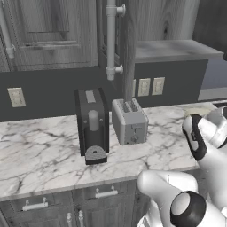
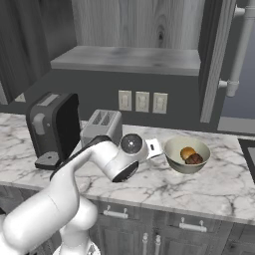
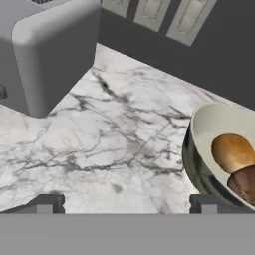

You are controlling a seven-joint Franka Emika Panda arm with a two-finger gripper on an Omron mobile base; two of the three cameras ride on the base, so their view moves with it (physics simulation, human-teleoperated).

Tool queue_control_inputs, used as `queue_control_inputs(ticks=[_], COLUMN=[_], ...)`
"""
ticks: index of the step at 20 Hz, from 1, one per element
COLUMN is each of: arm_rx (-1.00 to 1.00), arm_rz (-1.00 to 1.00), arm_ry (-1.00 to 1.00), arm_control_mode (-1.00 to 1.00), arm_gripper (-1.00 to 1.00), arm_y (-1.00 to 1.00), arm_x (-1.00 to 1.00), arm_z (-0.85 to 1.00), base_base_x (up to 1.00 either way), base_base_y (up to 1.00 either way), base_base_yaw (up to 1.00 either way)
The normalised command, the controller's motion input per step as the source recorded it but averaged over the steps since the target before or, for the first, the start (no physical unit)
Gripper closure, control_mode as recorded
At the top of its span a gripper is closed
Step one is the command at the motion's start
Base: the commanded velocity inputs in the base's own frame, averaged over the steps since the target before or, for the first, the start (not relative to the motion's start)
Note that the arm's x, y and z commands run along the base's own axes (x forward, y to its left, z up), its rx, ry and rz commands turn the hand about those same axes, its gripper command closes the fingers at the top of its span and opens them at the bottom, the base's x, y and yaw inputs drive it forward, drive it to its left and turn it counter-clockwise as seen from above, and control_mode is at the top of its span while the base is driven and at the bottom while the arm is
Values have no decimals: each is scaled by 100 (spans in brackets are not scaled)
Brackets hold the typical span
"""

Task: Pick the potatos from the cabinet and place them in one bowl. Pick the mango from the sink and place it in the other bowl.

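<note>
On the marble counter [image 2: 219, 184], just right of the silver toaster [image 2: 102, 127], sits the pale beige bowl [image 2: 187, 154] with two potatoes in it — an orange-brown potato [image 2: 187, 152] and a darker brown potato [image 2: 195, 159] touching each other. The hand view shows the same pair lying against the bowl's cream inside (the darker one is cut by the frame edge). The gripper [image 3: 126, 204] hangs low over bare marble between toaster and bowl; its two dark fingertips [image 3: 45, 204] stand wide apart with nothing between them. From the right base view the white arm reaches across the counter's front toward the bowl. A black coffee machine [image 2: 52, 127] stands left of the toaster. Above, the dark wood-grain cabinet [image 2: 134, 30] is open — its pale grey shelf [image 2: 129, 59] is bare where visible. Three wall outlets [image 2: 142, 101] line the dark backsplash behind the toaster.
</note>
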Motion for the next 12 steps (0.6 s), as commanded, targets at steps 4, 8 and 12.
queue_control_inputs(ticks=[4, 8, 12], arm_rx=[3, 4, 14], arm_rz=[-14, -12, -3], arm_ry=[18, 18, 7], arm_control_mode=[-100, -100, -100], arm_gripper=[-100, -100, -100], arm_y=[24, 24, 19], arm_x=[-18, -23, -12], arm_z=[0, 0, 0], base_base_x=[0, 0, 0], base_base_y=[0, 0, 0], base_base_yaw=[0, 0, 0])
